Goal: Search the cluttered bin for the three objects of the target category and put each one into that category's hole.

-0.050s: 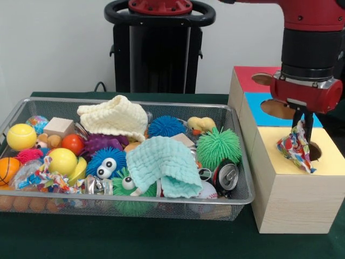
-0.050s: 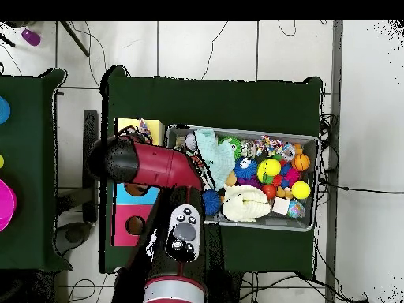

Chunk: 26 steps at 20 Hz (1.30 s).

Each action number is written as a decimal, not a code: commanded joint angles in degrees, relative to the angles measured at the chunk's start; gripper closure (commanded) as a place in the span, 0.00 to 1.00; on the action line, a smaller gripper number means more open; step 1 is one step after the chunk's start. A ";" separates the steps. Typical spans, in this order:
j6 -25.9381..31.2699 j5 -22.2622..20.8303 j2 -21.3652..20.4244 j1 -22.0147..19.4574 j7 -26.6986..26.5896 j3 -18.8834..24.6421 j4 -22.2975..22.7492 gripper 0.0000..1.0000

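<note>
Hanging at front: fingers (image 1: 303,123) clenched on patterned cloth (image 1: 295,147), over the yellow hole (image 1: 315,151) of the sorting box (image 1: 291,194).
Overhead: arm (image 2: 150,164) covers the box.
Progress: cream cloth (image 1: 115,115) and mint cloth (image 1: 164,163) remain in the bin (image 1: 237,200).

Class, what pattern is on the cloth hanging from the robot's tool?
The cloth has a multicoloured print on white, clearest in the front view.

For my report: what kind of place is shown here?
Probably a robotics lab test station: a wire bin of mixed toys, a wooden sorting box with coloured holes, and cables across the tiled floor.
</note>
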 commanded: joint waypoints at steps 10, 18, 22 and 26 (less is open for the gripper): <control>-3.86 5.13 1.26 -7.54 5.21 15.80 14.68 1.00; -10.34 2.41 3.60 -9.19 5.11 20.16 17.12 1.00; -12.27 0.02 5.44 -7.96 4.32 18.81 16.57 1.00; -17.21 -1.95 8.59 -7.96 3.50 18.92 15.98 1.00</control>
